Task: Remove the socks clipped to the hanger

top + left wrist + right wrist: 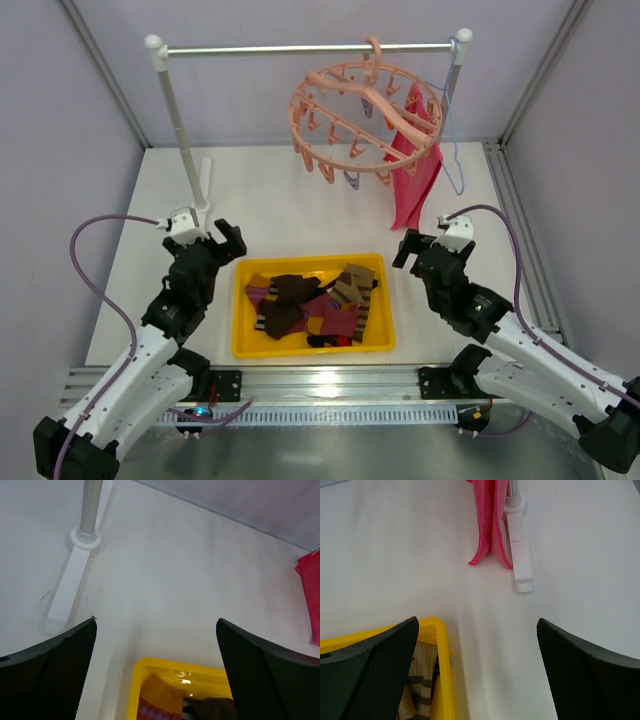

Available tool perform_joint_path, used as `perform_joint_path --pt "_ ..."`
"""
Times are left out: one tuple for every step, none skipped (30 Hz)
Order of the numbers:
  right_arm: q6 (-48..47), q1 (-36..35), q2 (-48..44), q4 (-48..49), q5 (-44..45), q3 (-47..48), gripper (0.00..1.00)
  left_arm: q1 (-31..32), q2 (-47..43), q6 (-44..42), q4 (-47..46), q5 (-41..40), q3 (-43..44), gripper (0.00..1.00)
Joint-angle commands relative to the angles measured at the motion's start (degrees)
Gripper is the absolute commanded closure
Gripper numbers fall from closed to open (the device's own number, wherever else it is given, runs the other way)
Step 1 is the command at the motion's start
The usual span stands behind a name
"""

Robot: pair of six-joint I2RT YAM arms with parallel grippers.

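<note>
while on tbl (290,212), yellow tray (312,349) holds socks (300,303).

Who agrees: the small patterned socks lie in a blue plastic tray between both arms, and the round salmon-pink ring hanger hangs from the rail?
The plastic tray holding the small patterned socks is yellow, not blue, as the top external view shows. The rest stands.

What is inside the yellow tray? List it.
The yellow tray holds a loose heap of socks: brown-cream striped, dark brown, maroon with yellow. They overlap, so their count and anything beneath them cannot be seen.
</note>
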State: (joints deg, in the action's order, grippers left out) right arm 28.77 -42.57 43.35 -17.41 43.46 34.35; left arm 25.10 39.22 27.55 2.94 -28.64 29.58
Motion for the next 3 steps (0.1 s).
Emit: perform_joint_path --pt "0.1 0.1 -1.1 1.3 0.3 0.1 0.0 0.1 -0.5 -0.9 -2.4 -1.9 -0.3 0.01" --pt "0.1 0.1 -1.2 1.3 0.3 0.0 0.0 0.1 -0.3 -0.7 -2.5 -2.1 -0.2 0.0" --pt "0.1 0.1 -1.3 1.3 0.3 0.0 0.0 0.1 -0.3 -0.6 -2.3 -2.2 -0.1 0.0"
